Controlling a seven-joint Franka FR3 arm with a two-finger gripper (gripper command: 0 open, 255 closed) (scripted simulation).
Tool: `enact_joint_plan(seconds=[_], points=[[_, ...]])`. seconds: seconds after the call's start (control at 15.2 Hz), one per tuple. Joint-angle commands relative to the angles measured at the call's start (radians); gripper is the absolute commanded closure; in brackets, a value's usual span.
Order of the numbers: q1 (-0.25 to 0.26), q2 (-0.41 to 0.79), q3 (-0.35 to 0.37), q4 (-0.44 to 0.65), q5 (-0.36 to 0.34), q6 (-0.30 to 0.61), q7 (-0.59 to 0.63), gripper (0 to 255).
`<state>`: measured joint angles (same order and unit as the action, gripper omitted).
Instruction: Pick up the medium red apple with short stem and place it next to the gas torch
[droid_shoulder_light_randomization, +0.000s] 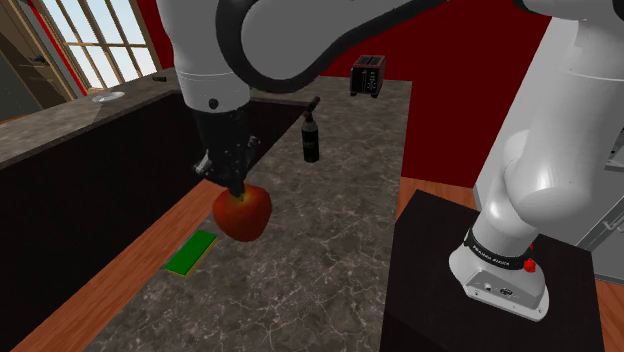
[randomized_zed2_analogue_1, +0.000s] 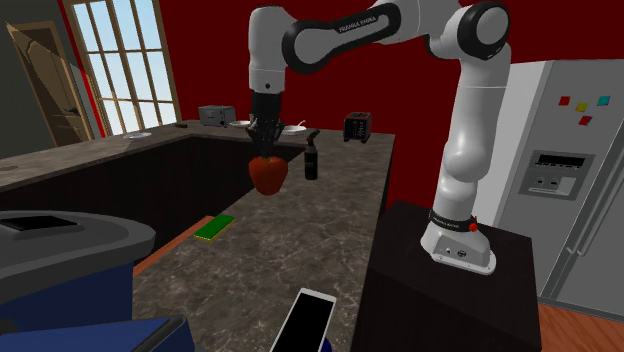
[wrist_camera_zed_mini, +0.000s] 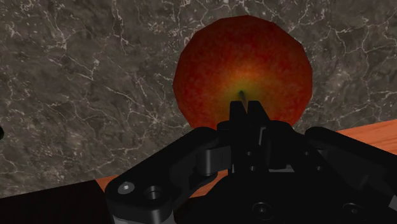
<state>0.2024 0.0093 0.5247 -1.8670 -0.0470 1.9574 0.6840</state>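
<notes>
Grey-veined dark stone counter (droid_shoulder_light_randomization: 330, 250) first: plenty of bare top round the torch, so aim for the open patch just beside it, well in from the edge. Swing the white arm (droid_shoulder_light_randomization: 260, 40) slowly toward the shoulder view's upper right, level, with no dip until over the spot. Apple (droid_shoulder_light_randomization: 245, 213) apparently lifted clear of the stone, hanging under the gripper (droid_shoulder_light_randomization: 238, 188), near the torch but on the side toward the counter's edge. From the wrist view: black fingers (wrist_camera_zed_mini: 236, 113) drawn close together, clamped at the apple's stem end rather than round its middle, so probably a shallow hold. Avoid jerks and fast turns, or risk a swing and a drop. Lower until red skin meets stone before letting go, being round and apt to roll. Leave a small gap to the black torch (droid_shoulder_light_randomization: 311, 140), upright and slim, easily toppled by apple or fingers. Come down from above, not in from the side. Counted, large to small: one counter, one arm, one dark stand (droid_shoulder_light_randomization: 440, 270), one black toaster (droid_shoulder_light_randomization: 368, 75), one gripper, one apple, one torch, one flat green pad (droid_shoulder_light_randomization: 192, 252) at the counter's edge.
</notes>
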Motion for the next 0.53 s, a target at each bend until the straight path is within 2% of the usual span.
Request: enact_joint_plan(seconds=[0.0, 0.46], points=[[0.000, 0.000, 0.000, 0.028, 0.001, -0.028, -0.001, 255], [0.000, -0.003, 0.000, 0.119, 0.003, -0.122, -0.006, 255]])
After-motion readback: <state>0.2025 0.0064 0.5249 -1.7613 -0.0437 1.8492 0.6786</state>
